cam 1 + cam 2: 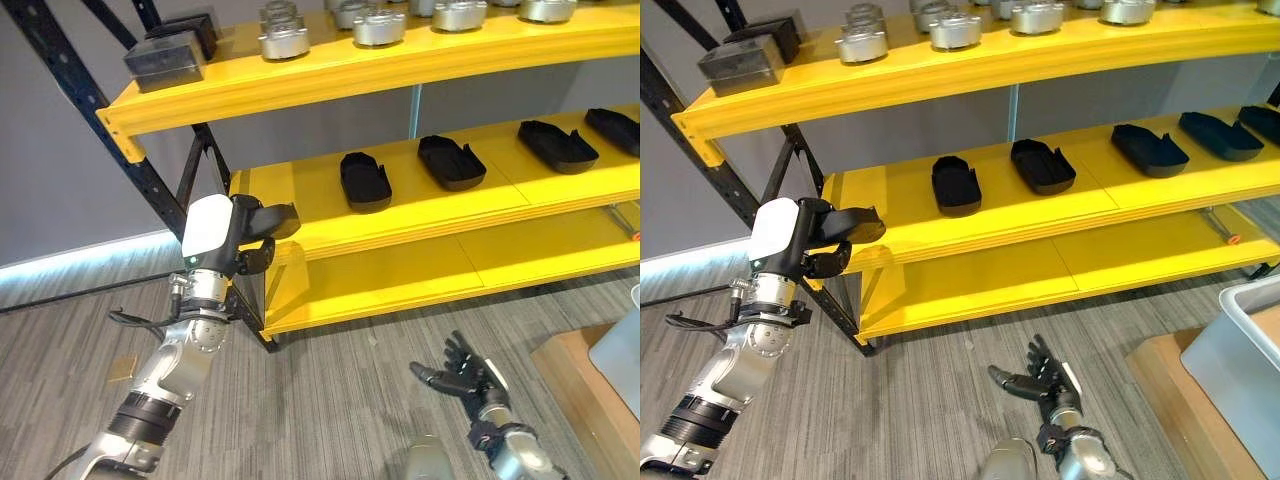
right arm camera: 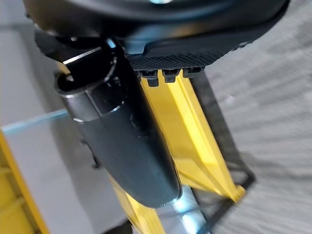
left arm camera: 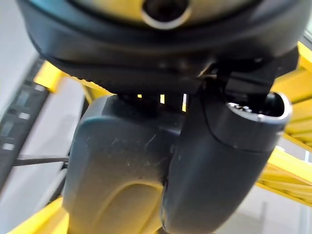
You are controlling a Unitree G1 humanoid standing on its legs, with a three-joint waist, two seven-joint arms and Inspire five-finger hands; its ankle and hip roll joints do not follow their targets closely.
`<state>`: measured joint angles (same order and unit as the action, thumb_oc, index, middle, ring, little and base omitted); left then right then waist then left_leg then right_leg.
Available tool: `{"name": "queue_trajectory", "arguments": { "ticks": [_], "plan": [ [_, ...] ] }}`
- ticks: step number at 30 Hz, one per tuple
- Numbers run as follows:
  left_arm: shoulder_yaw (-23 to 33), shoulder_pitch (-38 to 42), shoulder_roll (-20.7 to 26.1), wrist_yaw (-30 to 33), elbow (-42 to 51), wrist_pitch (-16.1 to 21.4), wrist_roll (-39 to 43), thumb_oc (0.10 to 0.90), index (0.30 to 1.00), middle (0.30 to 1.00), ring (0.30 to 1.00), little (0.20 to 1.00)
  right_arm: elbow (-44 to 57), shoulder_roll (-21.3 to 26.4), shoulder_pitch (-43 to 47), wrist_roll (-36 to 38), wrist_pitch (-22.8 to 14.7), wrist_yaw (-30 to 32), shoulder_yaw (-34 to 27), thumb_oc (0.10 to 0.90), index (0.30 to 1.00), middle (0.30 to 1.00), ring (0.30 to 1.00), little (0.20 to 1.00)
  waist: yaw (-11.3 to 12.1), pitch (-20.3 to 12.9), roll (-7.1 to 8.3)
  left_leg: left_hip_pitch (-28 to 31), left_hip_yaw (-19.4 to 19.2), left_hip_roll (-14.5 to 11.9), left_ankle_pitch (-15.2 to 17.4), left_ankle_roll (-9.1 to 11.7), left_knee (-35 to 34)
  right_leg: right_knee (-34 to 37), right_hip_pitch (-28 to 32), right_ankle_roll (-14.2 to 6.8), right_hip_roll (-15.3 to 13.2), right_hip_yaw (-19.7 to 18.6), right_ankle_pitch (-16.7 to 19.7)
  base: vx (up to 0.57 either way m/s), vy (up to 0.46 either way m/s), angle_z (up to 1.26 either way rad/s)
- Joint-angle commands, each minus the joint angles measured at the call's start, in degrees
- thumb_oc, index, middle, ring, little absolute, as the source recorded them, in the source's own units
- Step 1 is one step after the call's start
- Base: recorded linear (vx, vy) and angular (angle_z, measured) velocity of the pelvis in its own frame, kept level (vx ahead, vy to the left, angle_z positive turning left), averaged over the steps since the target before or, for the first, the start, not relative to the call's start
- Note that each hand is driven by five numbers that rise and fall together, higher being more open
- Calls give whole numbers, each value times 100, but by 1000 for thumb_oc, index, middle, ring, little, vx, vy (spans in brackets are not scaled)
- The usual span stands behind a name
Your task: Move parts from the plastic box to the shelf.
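Five black parts [image 1: 365,182] on shelf [image 1: 420,215], plastic box [image 1: 1240,355] floor-side

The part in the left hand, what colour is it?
Black, like the parts already on the middle shelf. The part in the left hand shows best in the left eye view.

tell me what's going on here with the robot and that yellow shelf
The robot is stocking a yellow shelf with black parts. Its left hand holds a black part at the left end of the middle level, where five similar parts already lie in a row. The right hand hangs open and empty low over the floor. A grey plastic box sits at the right edge, and silver parts line the top level.
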<state>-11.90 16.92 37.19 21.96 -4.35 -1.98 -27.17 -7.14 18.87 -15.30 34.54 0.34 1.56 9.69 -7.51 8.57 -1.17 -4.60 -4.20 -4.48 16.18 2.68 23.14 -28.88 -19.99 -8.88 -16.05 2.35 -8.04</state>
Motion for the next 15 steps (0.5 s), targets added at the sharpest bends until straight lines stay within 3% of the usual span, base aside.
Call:
{"name": "queue_trajectory", "arguments": {
  "ticks": [1, 2, 6, 15],
  "plan": [
    [581, 879, 456, 288, 749, 267, -29, 400, 300, 300, 300, 300, 697, 112, 503, 84, -521, -115, -310, 900, 1000, 1000, 1000, 1000, -323, -13, 107, 1883, 164, -136, 35, 54, -1259, 2019, 233, -301, -22, 71, 1372, 377, -235, 23],
    [609, 866, 394, 335, 768, 280, -12, 400, 300, 300, 300, 300, 721, 121, 515, 88, -538, -142, -306, 900, 1000, 1000, 1000, 1000, -354, -76, 118, 1918, 208, -225, -132, 79, -1286, 1922, 270, -246, 112, -67, 1355, 265, -191, 38],
    [721, 765, 220, 326, 807, 362, 207, 400, 300, 300, 300, 300, 705, 200, 485, -20, -542, -131, -417, 900, 1000, 1000, 1000, 1000, -403, -213, 22, 1938, 345, -511, -641, 208, -1629, 1708, 264, -128, 346, 118, 1220, 167, -160, 32],
    [717, 665, 111, 247, 898, 424, 355, 400, 300, 300, 300, 300, 661, 170, 388, 111, -534, -150, -467, 900, 1000, 1000, 1000, 1000, -470, -235, -87, 1943, 322, -723, -828, 239, -2156, 1287, -86, -71, 450, 109, 992, 69, -47, 7]
  ]
}}
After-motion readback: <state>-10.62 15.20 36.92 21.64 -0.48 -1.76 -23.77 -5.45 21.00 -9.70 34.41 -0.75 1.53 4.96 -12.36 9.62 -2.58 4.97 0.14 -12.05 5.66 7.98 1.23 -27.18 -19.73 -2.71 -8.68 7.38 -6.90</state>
